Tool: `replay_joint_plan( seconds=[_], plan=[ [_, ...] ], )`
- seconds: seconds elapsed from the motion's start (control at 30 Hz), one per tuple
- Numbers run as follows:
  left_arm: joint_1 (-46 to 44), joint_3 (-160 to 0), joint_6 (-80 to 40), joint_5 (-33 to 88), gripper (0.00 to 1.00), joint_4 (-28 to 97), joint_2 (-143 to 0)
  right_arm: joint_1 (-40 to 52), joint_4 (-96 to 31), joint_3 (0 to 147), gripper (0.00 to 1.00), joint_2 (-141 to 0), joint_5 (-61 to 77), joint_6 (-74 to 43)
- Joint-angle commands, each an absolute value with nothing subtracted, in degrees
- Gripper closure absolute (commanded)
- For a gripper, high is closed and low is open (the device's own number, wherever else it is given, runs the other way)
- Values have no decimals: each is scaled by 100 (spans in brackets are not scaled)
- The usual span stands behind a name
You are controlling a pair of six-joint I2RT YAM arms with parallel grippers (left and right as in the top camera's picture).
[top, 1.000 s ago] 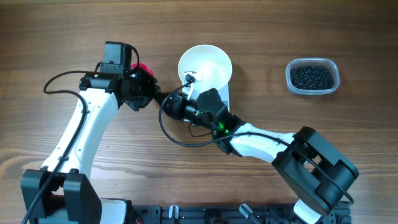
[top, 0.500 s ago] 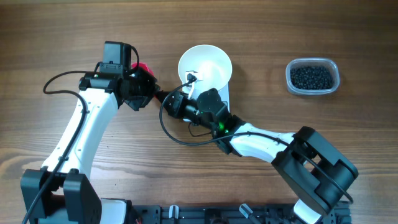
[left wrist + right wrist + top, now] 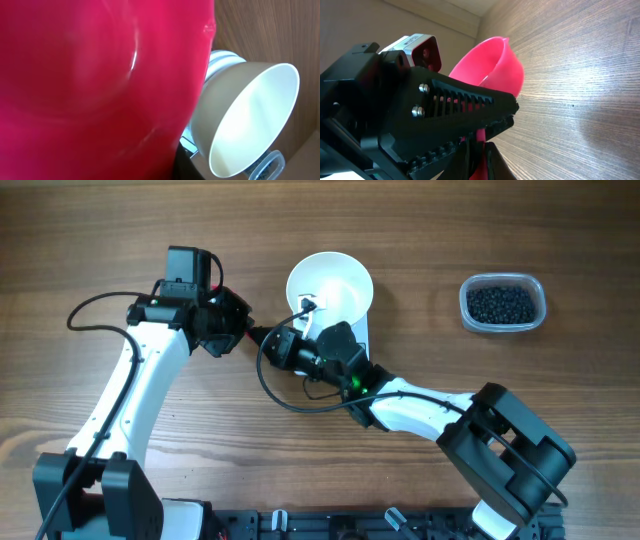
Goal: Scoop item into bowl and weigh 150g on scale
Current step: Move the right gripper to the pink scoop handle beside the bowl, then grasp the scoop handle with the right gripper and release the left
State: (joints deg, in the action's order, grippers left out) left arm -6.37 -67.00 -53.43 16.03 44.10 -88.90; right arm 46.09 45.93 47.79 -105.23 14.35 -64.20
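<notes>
Many black pellets (image 3: pixel 502 302) fill the clear tub (image 3: pixel 464 305), well apart from the white bowl (image 3: pixel 330 285) on the scale (image 3: pixel 362 330); beside it the right gripper (image 3: pixel 479 150) pinches the pink scoop (image 3: pixel 495 65) by its handle, while the left gripper (image 3: pixel 240 325) meets it, grip impossible to tell.

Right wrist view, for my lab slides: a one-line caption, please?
Small pink plastic scoop, handle pinched between the right fingers, beside the left arm's black gripper over the wooden table.
</notes>
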Motion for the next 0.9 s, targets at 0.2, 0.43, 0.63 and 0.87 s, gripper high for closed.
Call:
replay_joint_plan(
  seconds=[0.2, 0.43, 0.63, 0.87],
  plan=[
    [-666, -6827, -5293, 1466, 63, 4438, -8785, 4641, 4648, 4919, 96, -10652, 1636, -6296],
    [-663, -6827, -4950, 1588, 40, 4447, -8785, 4565, 4646, 4919, 96, -10652, 1747, -5872],
    [-659, -6827, -4534, 1649, 41, 4364, -8427, 4215, 4644, 4919, 96, -10650, 2644, -5500],
    [-659, -6827, -3946, 1562, 41, 4626, -7017, 3988, 4125, 4919, 96, -10254, 3009, -4921]
  ],
)
